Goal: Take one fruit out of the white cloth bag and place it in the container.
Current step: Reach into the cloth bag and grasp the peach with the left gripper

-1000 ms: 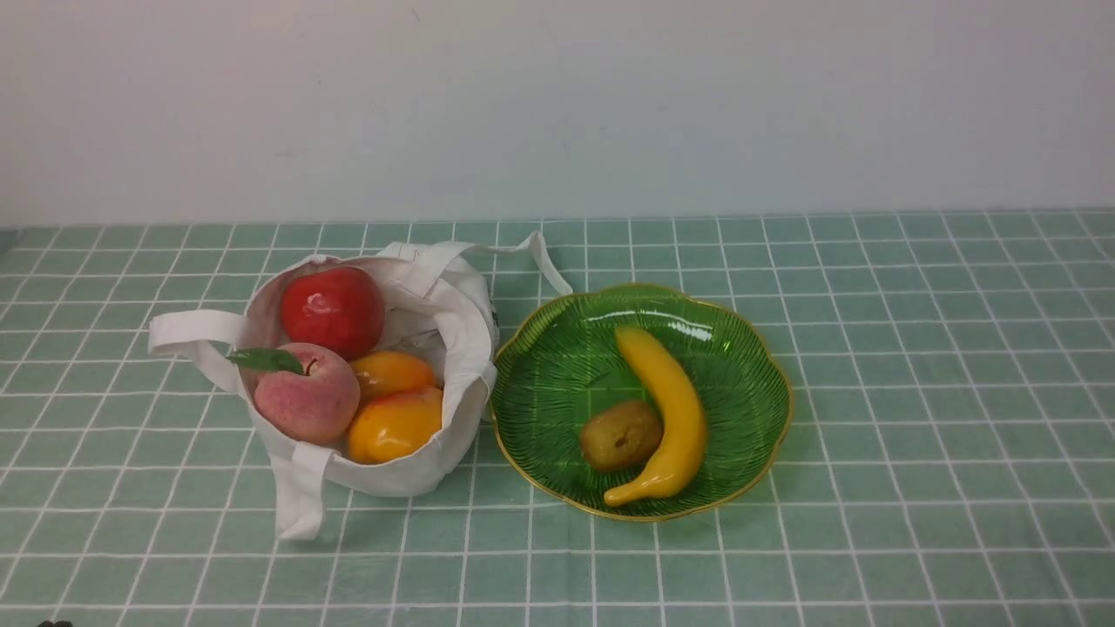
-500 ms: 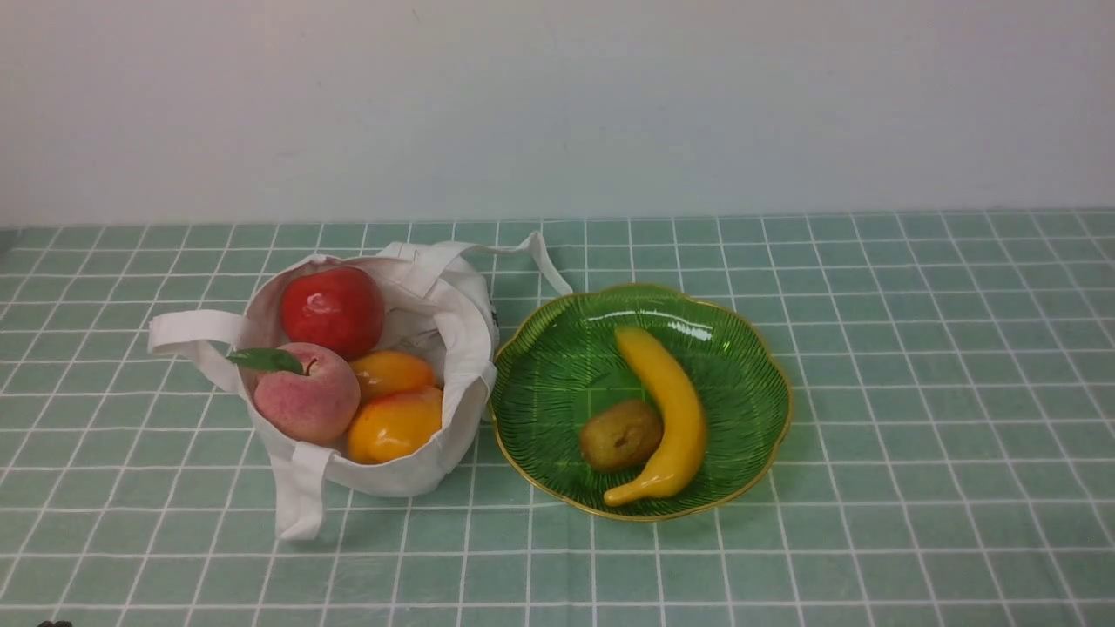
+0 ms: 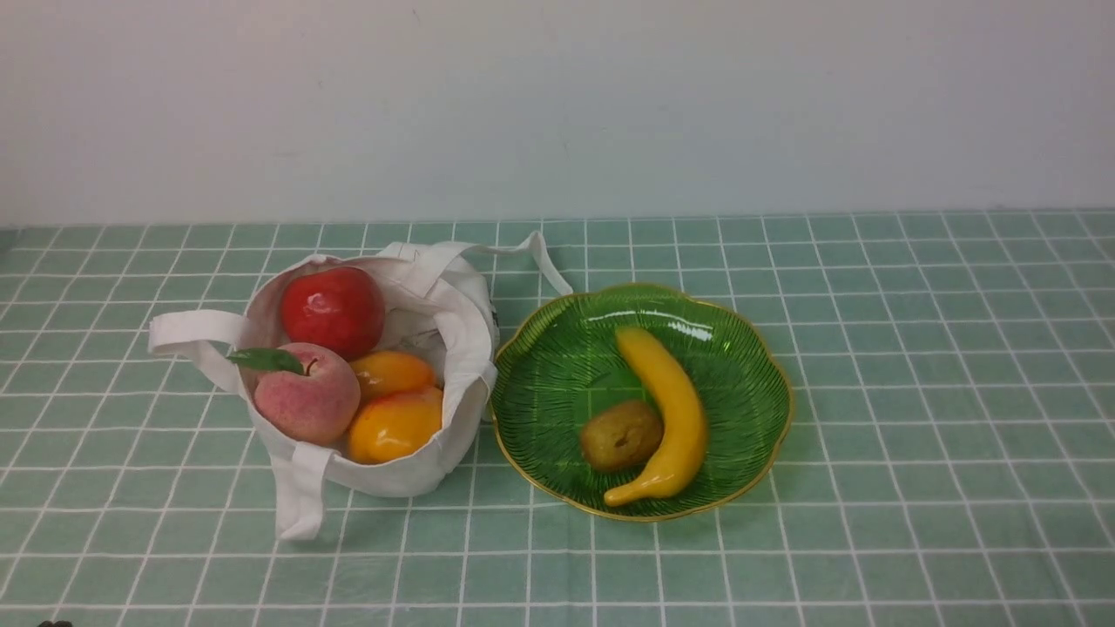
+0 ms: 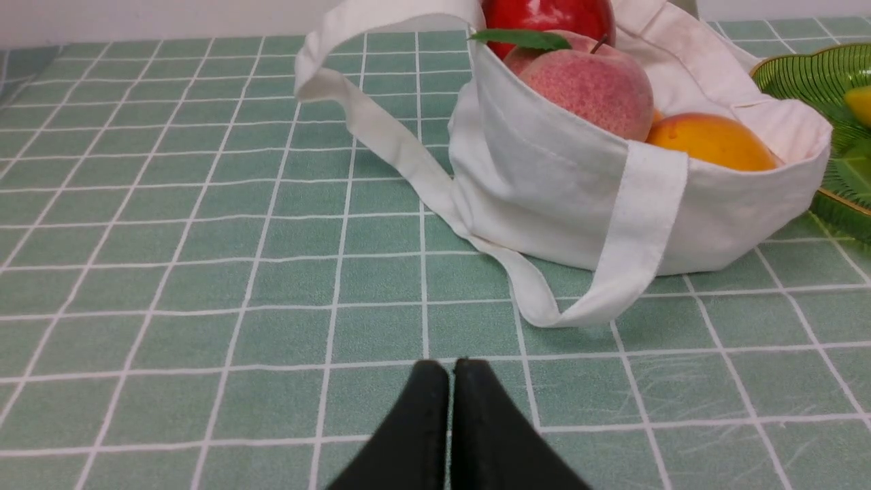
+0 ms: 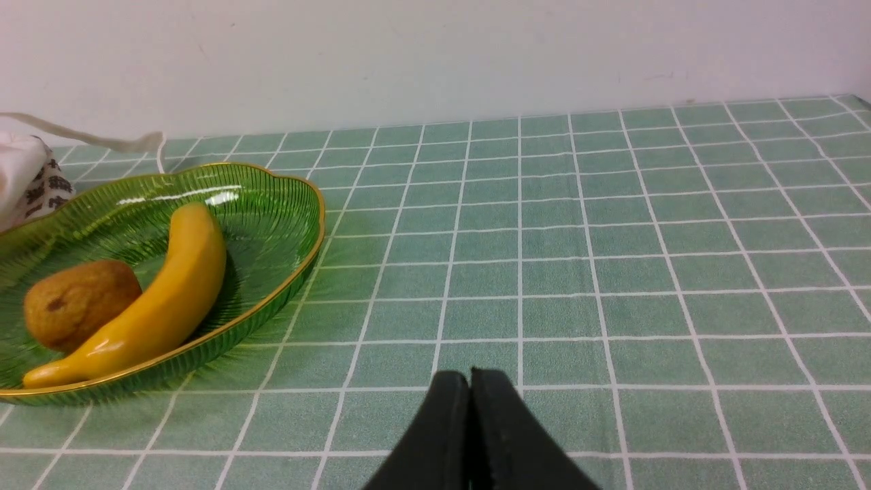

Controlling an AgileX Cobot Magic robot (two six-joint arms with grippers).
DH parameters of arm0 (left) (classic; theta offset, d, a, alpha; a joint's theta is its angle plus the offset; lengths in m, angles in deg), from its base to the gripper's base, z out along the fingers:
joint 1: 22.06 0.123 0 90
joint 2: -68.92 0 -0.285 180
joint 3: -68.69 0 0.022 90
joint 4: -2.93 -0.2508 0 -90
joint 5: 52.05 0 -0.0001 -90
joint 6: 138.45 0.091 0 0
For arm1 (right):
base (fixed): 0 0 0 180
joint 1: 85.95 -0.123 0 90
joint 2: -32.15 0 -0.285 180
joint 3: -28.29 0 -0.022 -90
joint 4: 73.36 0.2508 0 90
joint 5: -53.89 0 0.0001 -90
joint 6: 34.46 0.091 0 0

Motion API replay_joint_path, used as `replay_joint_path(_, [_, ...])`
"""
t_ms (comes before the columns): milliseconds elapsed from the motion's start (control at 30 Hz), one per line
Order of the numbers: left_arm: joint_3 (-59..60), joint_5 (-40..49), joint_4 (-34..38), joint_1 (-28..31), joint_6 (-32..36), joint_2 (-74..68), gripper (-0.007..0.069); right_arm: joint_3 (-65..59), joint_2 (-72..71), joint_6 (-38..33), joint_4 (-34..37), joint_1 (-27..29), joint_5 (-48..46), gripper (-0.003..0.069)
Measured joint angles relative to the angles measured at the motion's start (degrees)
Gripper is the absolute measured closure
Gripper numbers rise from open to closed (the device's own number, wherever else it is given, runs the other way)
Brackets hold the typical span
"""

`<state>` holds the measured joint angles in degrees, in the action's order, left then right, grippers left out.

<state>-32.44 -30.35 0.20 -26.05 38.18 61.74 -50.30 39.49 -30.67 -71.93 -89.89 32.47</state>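
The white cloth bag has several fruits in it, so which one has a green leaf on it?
The pink peach, nearest the bag's left side; no leaf shows on the red apple or the two orange-yellow mangoes.

My dark tips
My left fingers (image 4: 424, 408) and right fingers (image 5: 452, 415) look black and matte, each narrowing to a slim, wedge-like point with small nubs at the very end; a small dark bit of me (image 3: 56, 623), too cropped to name, shows in the front view.
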Motion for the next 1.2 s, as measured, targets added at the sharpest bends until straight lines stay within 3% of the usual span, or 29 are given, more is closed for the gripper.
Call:
replay_joint_path(333, [0.00,0.00,0.23,0.00,-0.09,0.00,0.0632,0.00,0.00,0.00,0.00,0.00,0.00,0.0671])
replay_joint_path(433, [0.00,0.00,3.73,0.00,-2.33,0.00,0.0632,0.00,0.00,0.00,0.00,0.00,0.00,0.0671])
replay_joint_path(467, [0.00,0.00,8.24,0.00,-4.66,0.00,0.0632,0.00,0.00,0.00,0.00,0.00,0.00,0.0671])
replay_joint_path(500, [0.00,0.00,8.24,0.00,-4.66,0.00,0.0632,0.00,0.00,0.00,0.00,0.00,0.00,0.0671])
replay_joint_path(633, [0.00,0.27,32.89,0.00,-17.78,0.00,0.0632,0.00,0.00,0.00,0.00,0.00,0.00,0.0671])
replay_joint_path(733, [0.00,0.27,43.38,0.00,-21.23,0.00,0.0632,0.00,0.00,0.00,0.00,0.00,0.00,0.0671])
replay_joint_path(1000, [0.00,-5.63,55.61,0.00,-21.88,0.00,0.0632,0.00,0.00,0.00,0.00,0.00,0.00,0.0671])
replay_joint_path(1200, [-2.02,-5.30,63.31,0.00,-10.57,0.00,0.0632,0.00,0.00,0.00,0.00,0.00,0.00,0.0671])
